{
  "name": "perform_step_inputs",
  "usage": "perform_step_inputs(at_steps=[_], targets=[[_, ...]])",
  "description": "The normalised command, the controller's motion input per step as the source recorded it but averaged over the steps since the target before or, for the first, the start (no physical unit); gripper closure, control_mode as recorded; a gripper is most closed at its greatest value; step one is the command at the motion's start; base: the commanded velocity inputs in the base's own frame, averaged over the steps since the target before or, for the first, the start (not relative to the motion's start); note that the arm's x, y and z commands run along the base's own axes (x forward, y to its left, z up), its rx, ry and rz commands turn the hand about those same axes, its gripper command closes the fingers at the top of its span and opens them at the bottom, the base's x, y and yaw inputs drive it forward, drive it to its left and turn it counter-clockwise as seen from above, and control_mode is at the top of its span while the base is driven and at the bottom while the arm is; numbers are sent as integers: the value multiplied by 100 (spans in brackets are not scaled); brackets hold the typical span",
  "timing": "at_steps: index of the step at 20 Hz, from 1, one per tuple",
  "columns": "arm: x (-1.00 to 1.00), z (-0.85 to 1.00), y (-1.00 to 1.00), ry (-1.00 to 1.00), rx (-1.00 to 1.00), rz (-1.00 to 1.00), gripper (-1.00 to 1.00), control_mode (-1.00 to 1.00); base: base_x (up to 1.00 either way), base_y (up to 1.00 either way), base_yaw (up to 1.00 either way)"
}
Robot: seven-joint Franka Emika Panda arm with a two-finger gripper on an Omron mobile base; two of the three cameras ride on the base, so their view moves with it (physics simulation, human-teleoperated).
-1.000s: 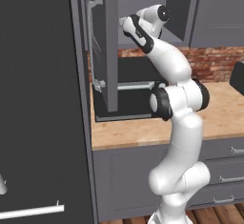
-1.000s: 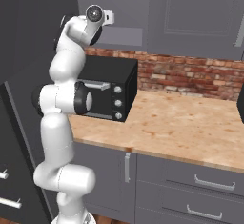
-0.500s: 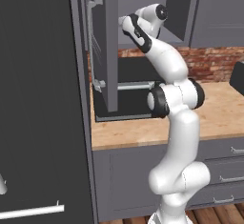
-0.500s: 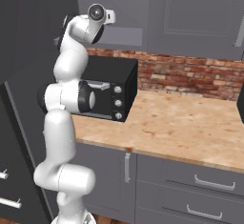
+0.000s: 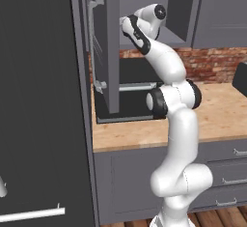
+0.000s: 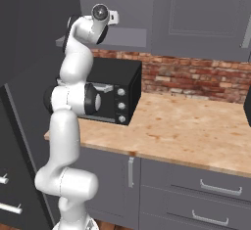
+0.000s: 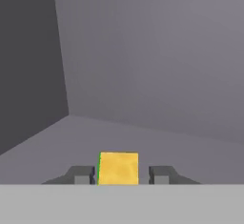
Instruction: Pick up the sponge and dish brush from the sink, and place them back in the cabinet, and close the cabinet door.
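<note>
Cabinet (image 7: 143, 75) shelf: sponge (image 7: 118, 168) | hand (image 7: 121, 174) parted, fingers seemingly off sponge

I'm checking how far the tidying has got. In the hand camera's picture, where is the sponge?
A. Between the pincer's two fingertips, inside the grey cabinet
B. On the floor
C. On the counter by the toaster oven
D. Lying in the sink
A: the sponge, yellow face showing, sits between the two dark fingertips, with the cabinet's grey shelf and walls around it.
</note>
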Motion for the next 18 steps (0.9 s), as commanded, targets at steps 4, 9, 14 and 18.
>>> perform_step_inputs(at_steps=[4, 9, 14, 18], targets=[[19, -23, 2, 0, 0, 0, -100, -100, 0, 0, 0], [15, -11, 0, 0, 0, 0, -100, -100, 0, 0, 0], [9, 4, 0, 0, 0, -2, -100, -100, 0, 0, 0], [1, 6, 0, 0, 3, -5, -100, -100, 0, 0, 0]])
